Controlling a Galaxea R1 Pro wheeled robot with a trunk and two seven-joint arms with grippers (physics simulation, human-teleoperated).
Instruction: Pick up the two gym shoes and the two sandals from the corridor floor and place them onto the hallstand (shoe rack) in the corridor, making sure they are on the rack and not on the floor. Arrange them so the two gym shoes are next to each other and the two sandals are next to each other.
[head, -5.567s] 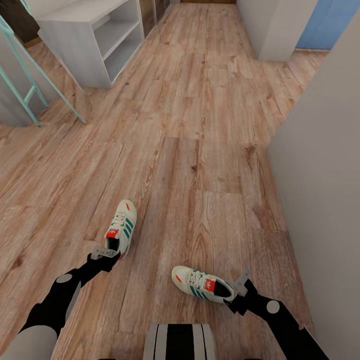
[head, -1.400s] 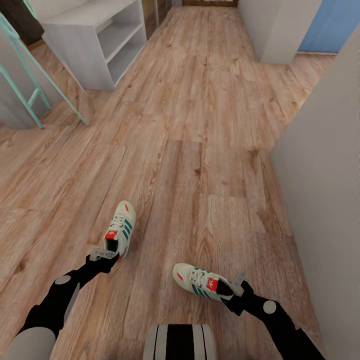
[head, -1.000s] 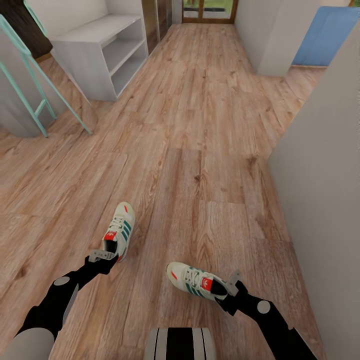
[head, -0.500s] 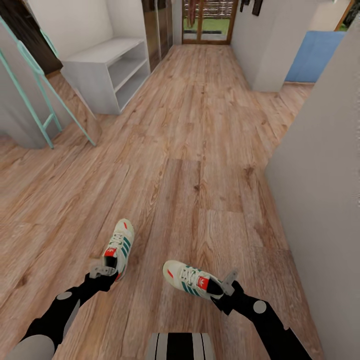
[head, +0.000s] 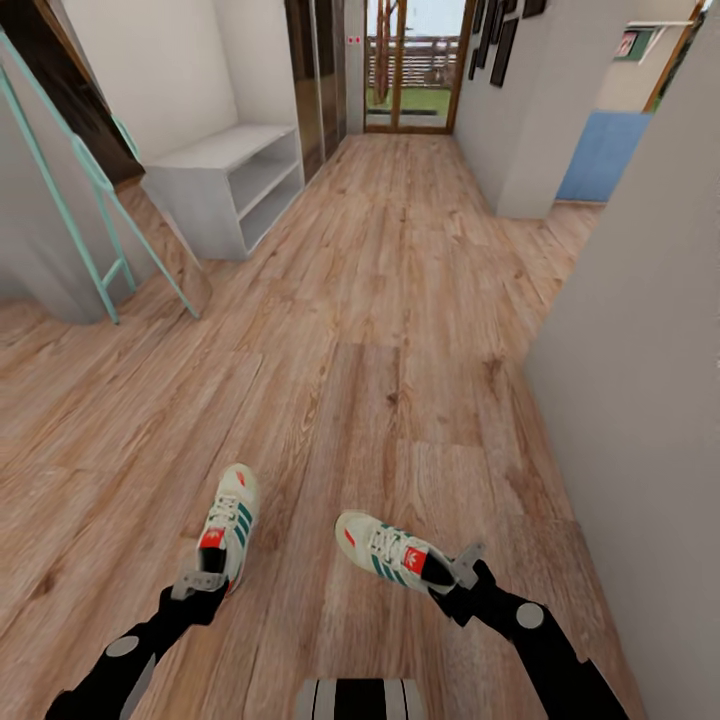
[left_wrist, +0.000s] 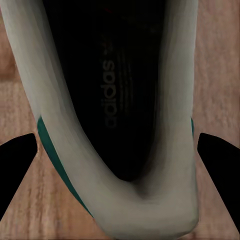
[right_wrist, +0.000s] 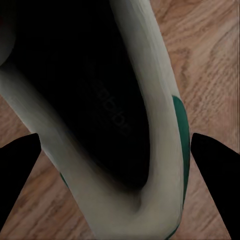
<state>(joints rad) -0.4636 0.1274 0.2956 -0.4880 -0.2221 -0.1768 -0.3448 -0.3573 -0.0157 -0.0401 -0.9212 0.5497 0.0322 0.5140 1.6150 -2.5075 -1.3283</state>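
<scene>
Rack: the pale grey-white hallstand (head: 232, 185) with two low open shelves stands against the wall ahead on my left; what I can see of its shelves and top holds no shoe
Floor: light brown wood-grain plank corridor floor (head: 400, 330) runs on to a glazed door (head: 408, 68) at the far end
Left shoe: cream-white low sneaker (head: 229, 524) with green side stripes, white laces and a red tongue label, toe pointing away from me, heel at my left gripper (head: 198, 582)
Right shoe: its matching cream-white sneaker (head: 392, 551), lying slantwise, toe toward the first, heel at my right gripper (head: 466, 568); the two shoes are apart
Left wrist view: dark insole with grey lettering inside the heel collar (left_wrist: 142, 200), green trim at the side, my dark fingertips (left_wrist: 17, 170) on either side of the heel
Right wrist view: the dark shoe opening and pale heel rim (right_wrist: 145, 200), a green patch beside it, a fingertip (right_wrist: 215, 170) at each side
Fingers: each pair is clamped on its sneaker's heel
Surroundings: mint-green ladder frame (head: 90, 190) on my left, grey wall (head: 650, 380) close on my right
</scene>
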